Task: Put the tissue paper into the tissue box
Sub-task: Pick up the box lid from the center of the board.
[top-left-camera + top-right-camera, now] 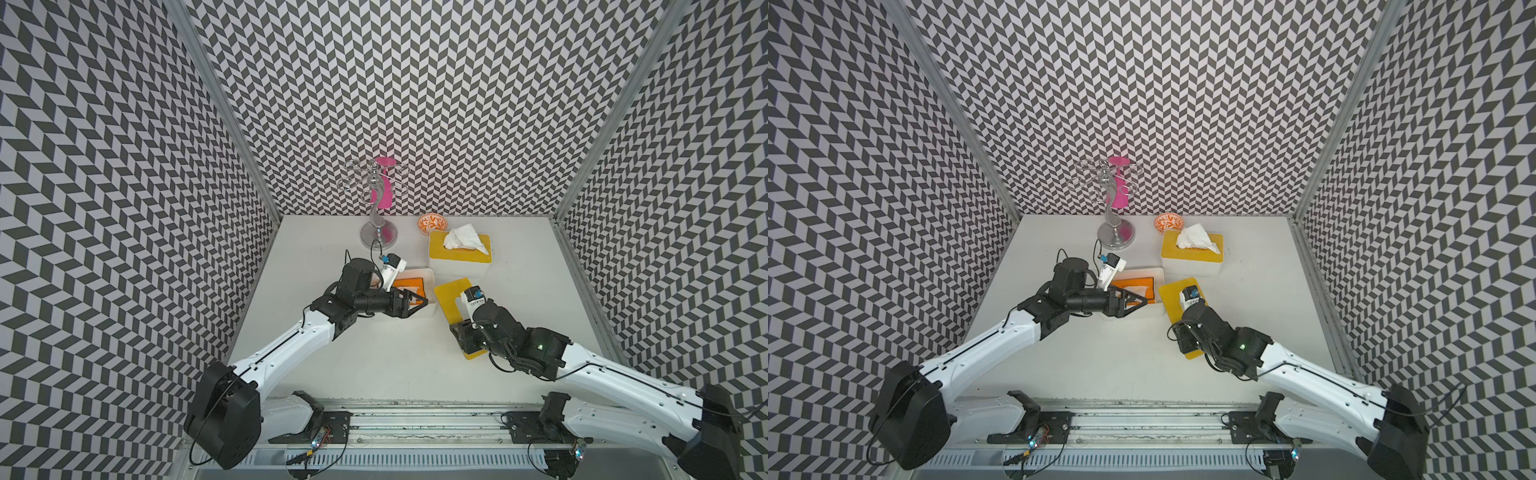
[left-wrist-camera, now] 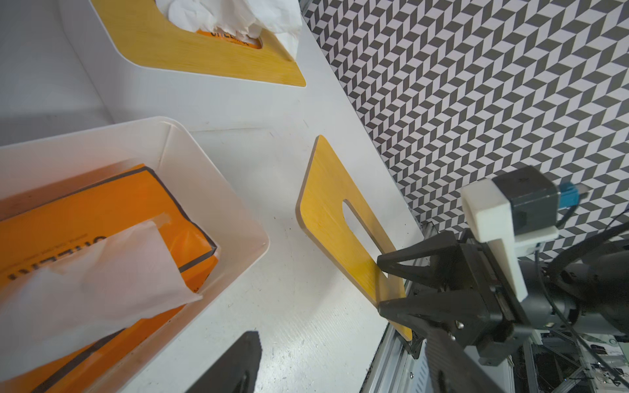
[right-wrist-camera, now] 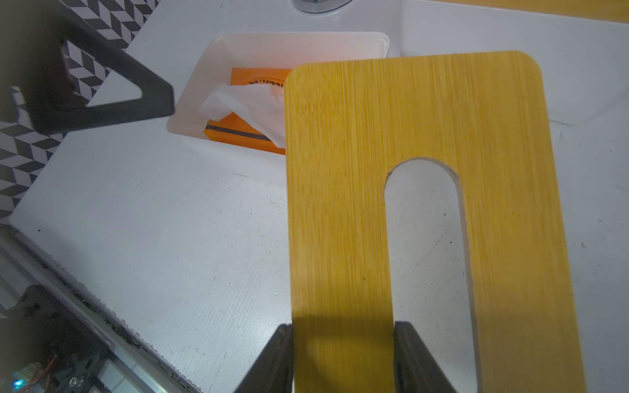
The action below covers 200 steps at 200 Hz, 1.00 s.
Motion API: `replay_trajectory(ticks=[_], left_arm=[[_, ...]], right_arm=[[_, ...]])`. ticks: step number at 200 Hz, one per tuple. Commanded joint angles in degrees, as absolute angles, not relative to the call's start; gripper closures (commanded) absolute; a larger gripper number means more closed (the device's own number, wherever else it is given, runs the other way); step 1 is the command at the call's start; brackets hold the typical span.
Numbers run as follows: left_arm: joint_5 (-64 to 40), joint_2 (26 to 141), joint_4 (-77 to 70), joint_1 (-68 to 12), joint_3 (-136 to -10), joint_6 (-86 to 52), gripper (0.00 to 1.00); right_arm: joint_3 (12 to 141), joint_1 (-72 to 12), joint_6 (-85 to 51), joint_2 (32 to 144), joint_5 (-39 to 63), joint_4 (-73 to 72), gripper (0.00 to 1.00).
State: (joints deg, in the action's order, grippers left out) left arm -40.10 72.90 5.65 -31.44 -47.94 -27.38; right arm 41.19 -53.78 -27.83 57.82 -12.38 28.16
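Though top views obscure the grip, right end effector (image 3: 343,340) pinches lid (image 3: 340,170) | left end effector (image 1: 424,300): gap wide

In a top view the open tissue box (image 1: 419,273) sits mid-frame on the bench (image 1: 374,353), tissue pack (image 1: 402,284) inside — loose lid (image 1: 451,291) just right of it, a lidded box (image 1: 457,268) upper right, bowl (image 1: 432,223) and stand (image 1: 378,235) above.

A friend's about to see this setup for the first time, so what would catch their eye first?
The black-and-white chevron walls dominate on all sides. In the middle, the right claw grips a slotted yellow lid beside an open white box holding an orange tissue pack. Behind them, a lidded box sprouts white tissue.
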Motion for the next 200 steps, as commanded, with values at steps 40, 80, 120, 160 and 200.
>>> replay_trajectory(ticks=[40, 80, 120, 160, 200], left_arm=[[-46.02, 78.97, -2.91, -32.06, -50.34, -32.16, 0.34], [-45.73, 81.37, -6.99, -32.94, -49.66, -34.93, 0.45], [-45.04, 83.67, -8.6, -34.27, -49.67, -35.94, 0.54], [-44.47, 84.59, -11.43, -34.96, -48.5, -37.59, 0.63], [-43.81, 85.75, -11.98, -35.63, -48.23, -37.72, 0.6]], right_arm=[[41.49, -55.49, -28.12, 57.48, -12.6, 24.26, 0.85], [42.06, -56.8, -28.3, 58.08, -13.57, 24.35, 0.85], [42.48, -57.77, -28.54, 59.12, -13.99, 23.93, 0.85], [42.54, -58.44, -28.56, 59.76, -14.28, 23.38, 0.85], [42.71, -58.85, -28.65, 60.21, -14.71, 23.29, 0.85]])
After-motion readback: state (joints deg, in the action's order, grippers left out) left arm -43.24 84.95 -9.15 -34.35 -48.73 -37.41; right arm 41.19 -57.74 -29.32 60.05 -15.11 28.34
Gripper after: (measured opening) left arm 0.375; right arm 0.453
